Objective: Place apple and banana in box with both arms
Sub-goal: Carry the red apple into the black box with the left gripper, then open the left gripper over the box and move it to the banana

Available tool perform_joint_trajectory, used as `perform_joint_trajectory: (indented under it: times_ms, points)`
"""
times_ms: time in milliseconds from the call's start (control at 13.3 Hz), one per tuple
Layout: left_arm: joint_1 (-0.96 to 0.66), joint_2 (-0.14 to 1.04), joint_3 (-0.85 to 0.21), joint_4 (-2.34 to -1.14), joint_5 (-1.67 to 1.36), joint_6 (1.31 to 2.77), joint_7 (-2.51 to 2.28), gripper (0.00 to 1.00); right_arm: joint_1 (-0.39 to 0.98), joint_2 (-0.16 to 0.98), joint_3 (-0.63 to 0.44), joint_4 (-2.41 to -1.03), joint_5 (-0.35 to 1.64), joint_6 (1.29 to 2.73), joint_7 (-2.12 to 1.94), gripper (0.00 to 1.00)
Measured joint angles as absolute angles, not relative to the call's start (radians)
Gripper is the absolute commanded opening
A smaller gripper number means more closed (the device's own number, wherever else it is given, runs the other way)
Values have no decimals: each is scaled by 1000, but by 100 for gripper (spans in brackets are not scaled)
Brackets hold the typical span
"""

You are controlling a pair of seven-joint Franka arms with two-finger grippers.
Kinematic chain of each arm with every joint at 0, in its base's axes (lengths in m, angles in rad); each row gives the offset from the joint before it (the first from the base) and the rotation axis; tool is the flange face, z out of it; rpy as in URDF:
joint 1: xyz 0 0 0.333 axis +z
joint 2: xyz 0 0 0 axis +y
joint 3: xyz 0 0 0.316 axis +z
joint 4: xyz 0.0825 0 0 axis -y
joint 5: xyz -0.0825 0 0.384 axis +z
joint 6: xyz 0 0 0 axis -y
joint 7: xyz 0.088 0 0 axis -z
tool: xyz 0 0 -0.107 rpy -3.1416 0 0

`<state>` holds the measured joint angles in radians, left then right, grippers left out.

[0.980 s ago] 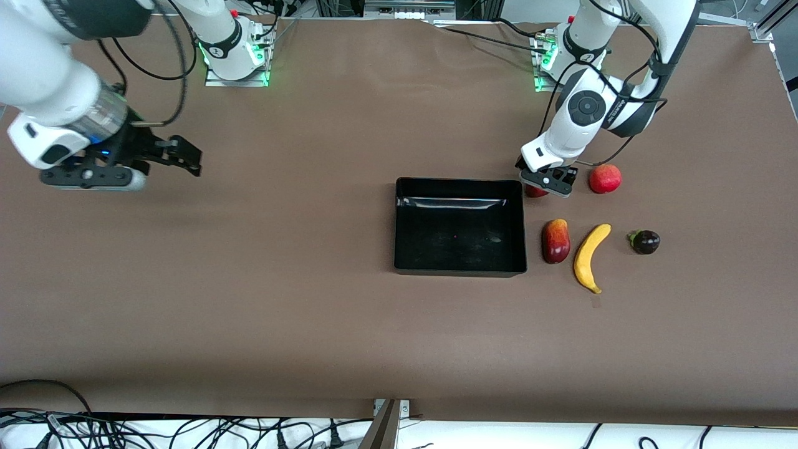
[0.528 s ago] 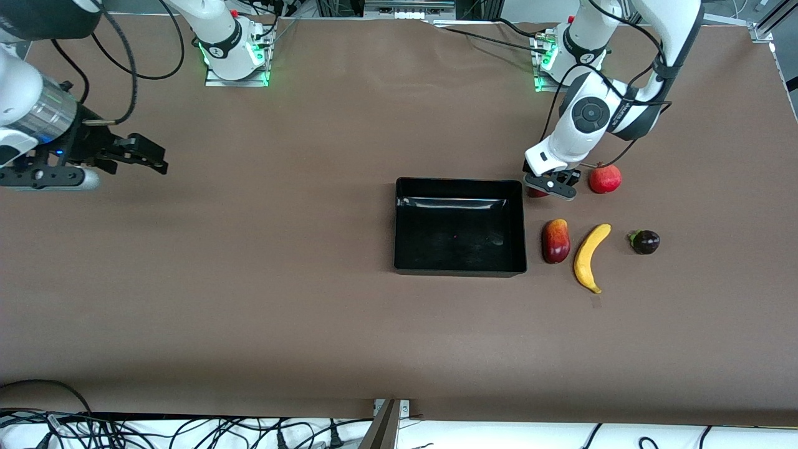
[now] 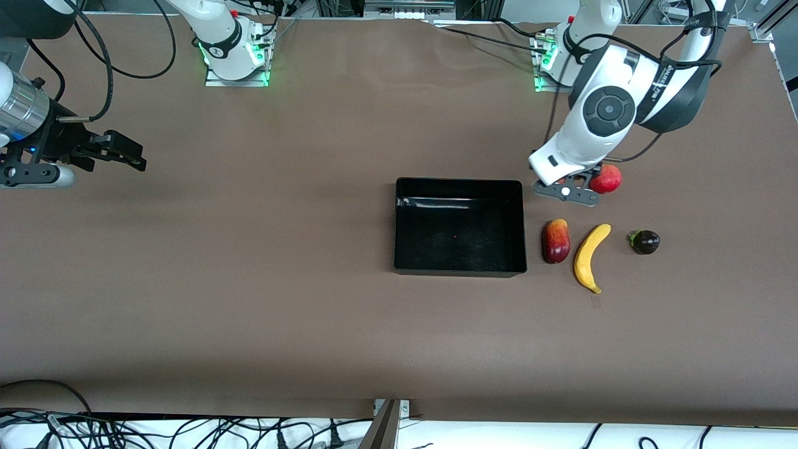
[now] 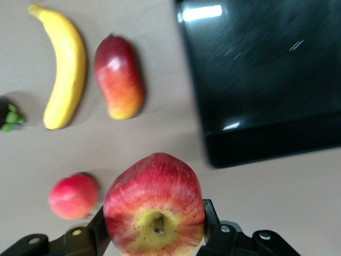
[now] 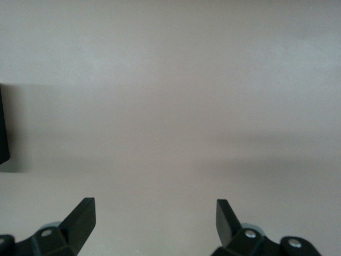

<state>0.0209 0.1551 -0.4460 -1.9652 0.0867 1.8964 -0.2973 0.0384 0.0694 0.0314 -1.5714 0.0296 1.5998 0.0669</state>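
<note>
The left pincer [image 4: 154, 234] grips one apple [image 4: 154, 210] in the air above the desk [image 3: 249, 280], beside one black box [image 3: 460, 226]. One banana [image 3: 591, 257] lies on the desk between one mango [image 3: 555, 241] and one dark fruit [image 3: 645, 241]; one pomegranate [image 3: 606, 178] sits nearby. The right pincer [image 5: 154, 221] hangs wide apart over bare desk at its own end, waiting.

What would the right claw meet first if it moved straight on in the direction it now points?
Probably only bare table. The open right claw faces plain brown surface; the box shows just as a dark corner at the view's edge, off that line.
</note>
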Motion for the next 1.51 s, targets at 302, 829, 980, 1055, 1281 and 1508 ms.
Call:
perform_joint_trajectory:
  times_ms: [302, 829, 980, 1055, 1281, 1508]
  points:
    - [-88, 394, -458, -1836, 122, 1972, -501, 25, 38, 64, 37, -1571, 5, 1600, 76, 100]
    - [-102, 588, -458, -1857, 172, 2152, -570, 100, 38, 62, 44, -1561, -3, 1601, 78, 100]
    - [-104, 590, -458, -1861, 172, 2150, -589, 100, 38, 62, 45, -1559, -3, 1602, 78, 100]
    - [-103, 589, -458, -1859, 172, 2137, -594, 100, 38, 62, 45, -1559, -3, 1604, 78, 100]
    - [-93, 564, -455, -1786, 173, 1987, -600, 100, 38, 62, 48, -1559, -3, 1607, 78, 100]
    - [-50, 522, -426, -1614, 180, 1749, -556, 100, 39, 62, 50, -1559, -3, 1608, 77, 100]
